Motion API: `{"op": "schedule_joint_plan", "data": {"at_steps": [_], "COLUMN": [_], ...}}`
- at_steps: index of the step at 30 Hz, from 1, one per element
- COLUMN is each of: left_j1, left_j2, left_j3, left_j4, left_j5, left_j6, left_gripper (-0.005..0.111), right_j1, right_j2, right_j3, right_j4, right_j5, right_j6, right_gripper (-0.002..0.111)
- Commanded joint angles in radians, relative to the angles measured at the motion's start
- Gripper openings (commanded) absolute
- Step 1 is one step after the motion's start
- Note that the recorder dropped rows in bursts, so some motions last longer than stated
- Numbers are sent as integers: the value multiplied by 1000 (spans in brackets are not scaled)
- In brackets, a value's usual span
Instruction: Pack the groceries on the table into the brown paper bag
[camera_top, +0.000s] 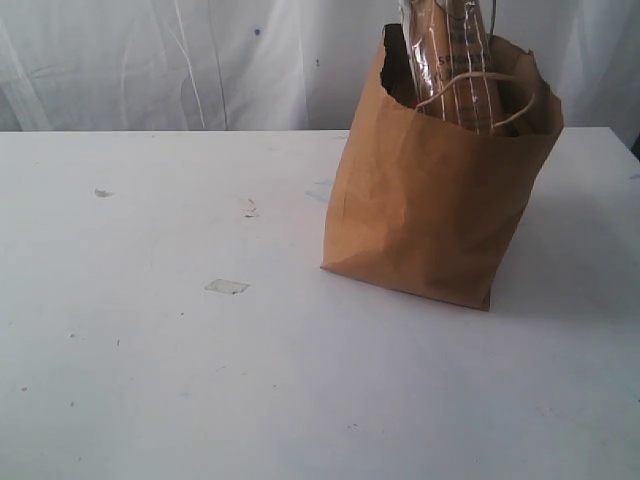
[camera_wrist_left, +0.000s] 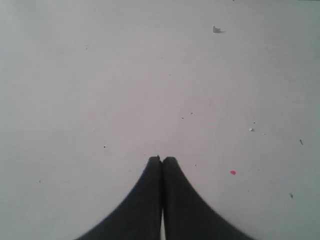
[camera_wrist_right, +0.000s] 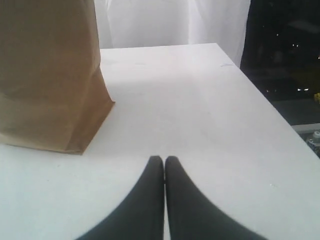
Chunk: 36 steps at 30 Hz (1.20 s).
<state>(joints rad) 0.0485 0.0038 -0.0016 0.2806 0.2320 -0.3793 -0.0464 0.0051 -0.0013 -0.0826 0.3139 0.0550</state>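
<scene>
The left gripper has its jaws pressed together with nothing between them, over a stretch of white table dotted with small specks. The right gripper is likewise closed and empty above the table, and the brown paper bag stands upright near it, ahead and off to one side, clear of the fingertips. In the exterior view a clear spaghetti pack sticks up out of the bag's open top

Left claw, black fingertips pressed together, above speckled white table, one pink speck.
</scene>
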Motion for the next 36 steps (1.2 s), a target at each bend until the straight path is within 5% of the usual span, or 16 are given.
{"op": "schedule_joint_plan", "data": {"at_steps": [1, 36], "left_j1": [-4, -4], "left_j2": [-4, -4], "left_j3": [2, 2], "left_j4": [4, -45], "left_j5": [-1, -5], "left_j6": [1, 1], "left_gripper": [0, 0], "right_j1": [5, 5], "right_j2": [-5, -5], "right_j3": [1, 1], "right_j4": [24, 26], "right_j5": [0, 0], "right_j6": [-71, -71], "right_gripper": [0, 0]}}
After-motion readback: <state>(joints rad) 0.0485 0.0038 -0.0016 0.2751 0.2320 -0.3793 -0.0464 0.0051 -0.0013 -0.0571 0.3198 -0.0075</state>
